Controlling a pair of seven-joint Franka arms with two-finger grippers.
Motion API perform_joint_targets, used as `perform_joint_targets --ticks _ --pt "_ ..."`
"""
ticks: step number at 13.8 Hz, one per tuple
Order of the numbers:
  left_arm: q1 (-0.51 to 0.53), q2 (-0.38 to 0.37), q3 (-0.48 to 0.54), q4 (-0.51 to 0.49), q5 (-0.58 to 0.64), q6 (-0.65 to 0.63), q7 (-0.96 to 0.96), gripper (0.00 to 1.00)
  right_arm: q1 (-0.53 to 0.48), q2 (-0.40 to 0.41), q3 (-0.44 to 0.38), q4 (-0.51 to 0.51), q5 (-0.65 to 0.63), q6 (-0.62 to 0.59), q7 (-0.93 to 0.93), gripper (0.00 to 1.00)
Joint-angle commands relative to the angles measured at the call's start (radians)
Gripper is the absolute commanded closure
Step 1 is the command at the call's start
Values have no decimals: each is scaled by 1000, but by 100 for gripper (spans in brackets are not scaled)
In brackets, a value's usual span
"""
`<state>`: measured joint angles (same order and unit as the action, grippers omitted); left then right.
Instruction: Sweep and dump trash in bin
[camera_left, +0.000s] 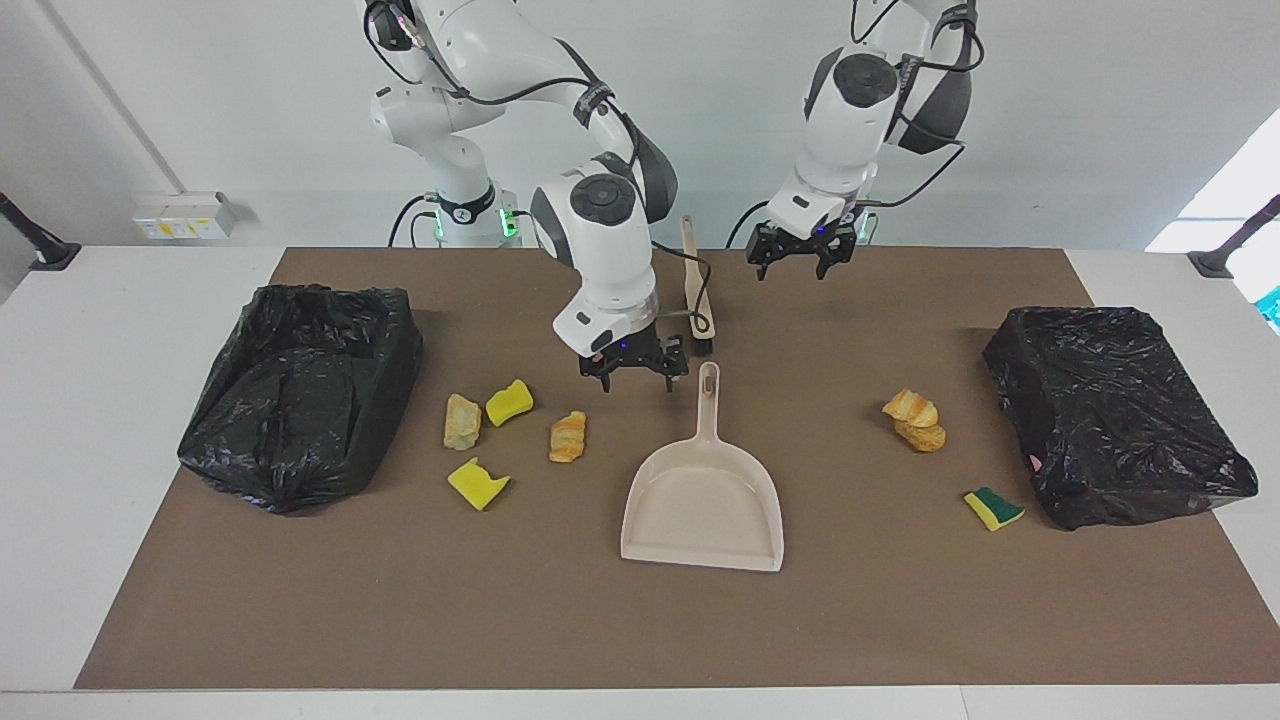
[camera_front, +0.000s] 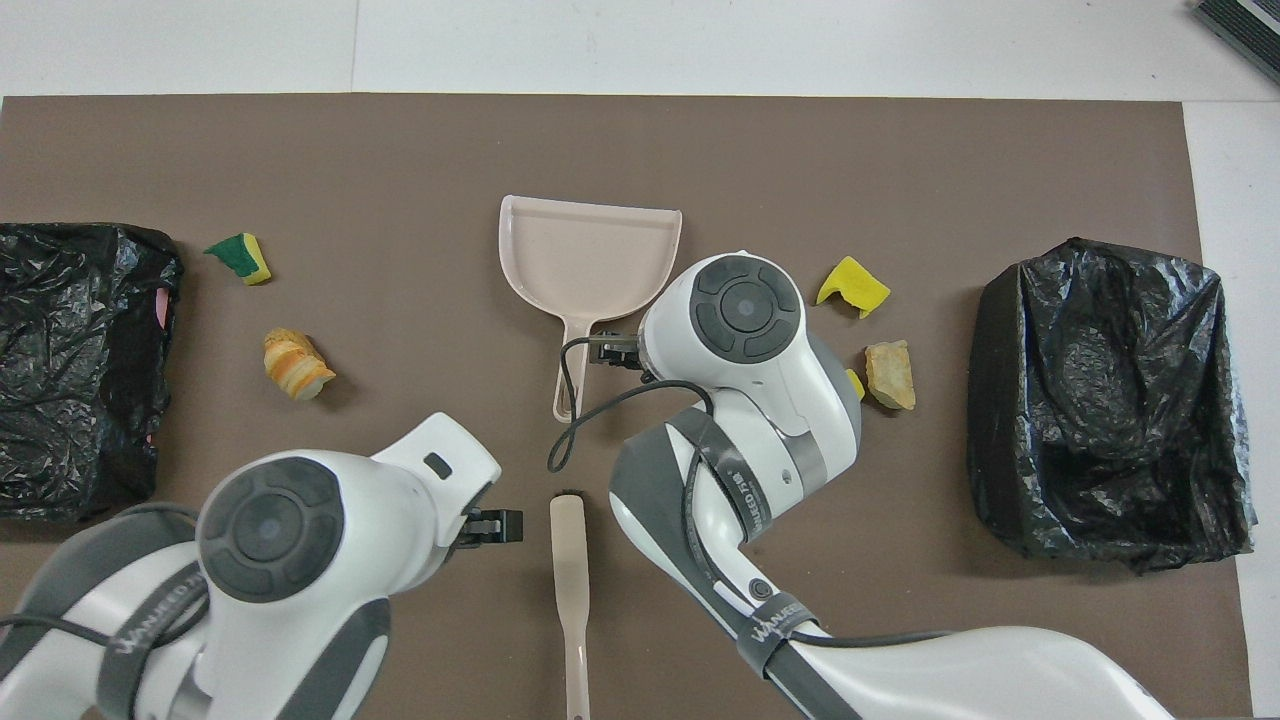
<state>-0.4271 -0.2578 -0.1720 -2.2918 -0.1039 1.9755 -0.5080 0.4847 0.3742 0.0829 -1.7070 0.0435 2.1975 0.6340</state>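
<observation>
facing view: the right gripper (camera_left: 634, 368) hangs low over the brown mat (camera_left: 640, 620) just beside the dustpan (camera_left: 704, 500) handle, toward the right arm's end, its fingers spread apart and empty. the left gripper (camera_left: 801, 256) hovers over the mat, well in from the edge nearest the robots, beside the brush (camera_left: 696, 290) handle, fingers also apart, holding nothing. the brush lies between the two grippers, nearer the robots than the dustpan at the mat's middle. the trash sits in two groups: two yellow sponge chunks (camera_left: 509, 402) and two pastry pieces (camera_left: 567, 437) near the bin (camera_left: 300, 390) at the right arm's end; stacked pastry (camera_left: 914, 418) and a green-backed sponge (camera_left: 993, 508) near the bag-lined bin (camera_left: 1115, 415) at the left arm's end.
</observation>
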Motion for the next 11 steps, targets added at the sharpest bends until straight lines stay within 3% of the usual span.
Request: perform_joint_targets --ticks 1,3,7,11 --pt "-149 -15 17 -130 0 109 -102 0 -1 22 0 21 -14 24 26 0" --pt "-246 -29 17 -199 0 167 -170 0 -1 23 0 21 -16 30 26 0" --pt "-410 -11 17 -242 -5 250 -323 0 -1 31 0 20 -16 41 26 0" --pt "-440 -3 17 -282 -5 261 -330 0 -1 31 0 20 -16 41 26 0"
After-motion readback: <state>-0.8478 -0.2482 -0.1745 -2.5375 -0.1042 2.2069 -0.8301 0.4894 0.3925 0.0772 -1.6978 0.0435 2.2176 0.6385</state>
